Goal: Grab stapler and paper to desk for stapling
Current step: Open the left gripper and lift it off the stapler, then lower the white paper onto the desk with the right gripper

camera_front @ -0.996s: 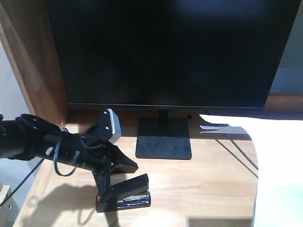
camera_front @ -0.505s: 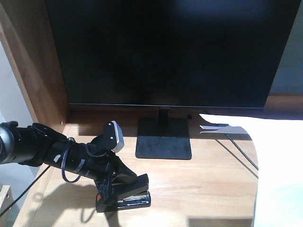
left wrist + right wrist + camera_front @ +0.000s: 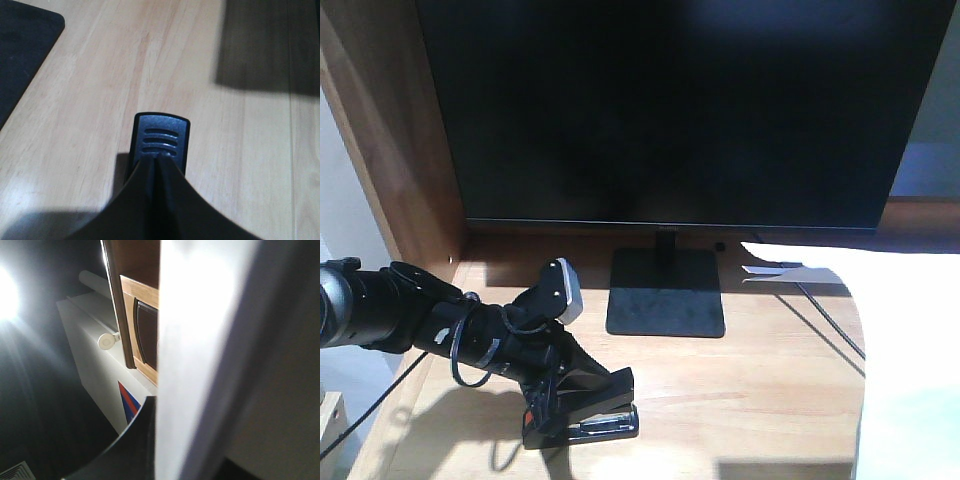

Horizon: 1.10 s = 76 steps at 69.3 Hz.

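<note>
The black stapler (image 3: 588,412), with an orange-red patch at its left end, lies on the light wood desk (image 3: 760,380) at the front left. My left gripper (image 3: 582,378) is shut, its tips resting on the stapler's top arm. In the left wrist view the fingers meet with no gap at the gripper's tips (image 3: 159,159), against the ribbed end of the stapler (image 3: 162,131). The white paper (image 3: 910,340) fills the right side of the front view. My right gripper (image 3: 156,410) is shut on the paper (image 3: 200,340), seen edge-on. Parts of both black fingers show.
A big black monitor (image 3: 670,110) stands at the back on a flat black base (image 3: 666,305). A dark wooden side panel (image 3: 390,150) rises at the left. A cable (image 3: 830,322) runs across the desk's right part. The right wrist view shows a white cabinet (image 3: 95,370).
My left gripper has come down onto the stapler, and the stapler's raised top arm sits as before. In the last half second almost nothing has moved.
</note>
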### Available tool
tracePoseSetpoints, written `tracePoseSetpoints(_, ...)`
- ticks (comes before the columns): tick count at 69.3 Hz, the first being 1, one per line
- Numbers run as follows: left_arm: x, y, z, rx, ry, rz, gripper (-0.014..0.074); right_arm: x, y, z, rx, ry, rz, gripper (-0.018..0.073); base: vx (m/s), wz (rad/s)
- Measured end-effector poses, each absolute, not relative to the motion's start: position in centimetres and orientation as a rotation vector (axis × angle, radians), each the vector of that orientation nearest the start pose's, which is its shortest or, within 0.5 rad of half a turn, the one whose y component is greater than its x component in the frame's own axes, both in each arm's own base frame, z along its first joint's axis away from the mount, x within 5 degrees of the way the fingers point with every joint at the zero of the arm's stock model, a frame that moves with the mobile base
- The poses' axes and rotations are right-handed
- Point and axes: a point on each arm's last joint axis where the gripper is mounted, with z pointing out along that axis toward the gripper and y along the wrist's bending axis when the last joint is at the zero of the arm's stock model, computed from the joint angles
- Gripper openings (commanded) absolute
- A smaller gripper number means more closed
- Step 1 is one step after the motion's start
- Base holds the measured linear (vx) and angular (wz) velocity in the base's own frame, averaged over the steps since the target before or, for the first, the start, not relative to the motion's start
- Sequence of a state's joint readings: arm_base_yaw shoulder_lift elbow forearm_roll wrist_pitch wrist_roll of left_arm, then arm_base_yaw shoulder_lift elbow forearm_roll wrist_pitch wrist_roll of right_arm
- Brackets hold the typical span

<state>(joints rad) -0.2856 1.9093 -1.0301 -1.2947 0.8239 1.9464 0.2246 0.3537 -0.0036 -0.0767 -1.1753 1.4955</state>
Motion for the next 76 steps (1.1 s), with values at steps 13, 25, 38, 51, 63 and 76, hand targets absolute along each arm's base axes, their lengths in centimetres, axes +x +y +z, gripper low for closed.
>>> tracePoseSetpoints(13,32.0,-16.1,15.67,1.407,1.923,-0.808,-0.0006,4.93,1.78,28.48,0.37,0.65,1.645,-0.0002,0.0,0.0)
tracePoseSetpoints(25,31.99,-16.1,15.68,1.407,1.923,-0.809,-0.0006,4.93,1.78,28.48,0.37,0.65,1.645,-0.0002,0.0,0.0)
tracePoseSetpoints(38,31.96,-16.12,15.69,1.409,1.921,-0.814,-0.0006,4.93,1.78,28.48,0.37,0.65,1.645,-0.0002,0.0,0.0)
tracePoseSetpoints(51,31.96,-16.12,15.69,1.409,1.921,-0.814,-0.0006,4.93,1.78,28.48,0.37,0.65,1.645,-0.0002,0.0,0.0)
tracePoseSetpoints(63,31.96,-16.12,15.69,1.409,1.921,-0.814,-0.0006,4.93,1.78,28.48,0.37,0.65,1.645,-0.0002,0.0,0.0)
tracePoseSetpoints(76,31.96,-16.12,15.69,1.409,1.921,-0.814,-0.0006,5.03,1.36,28.5,0.413,0.617,1.633,-0.0002,0.0,0.0)
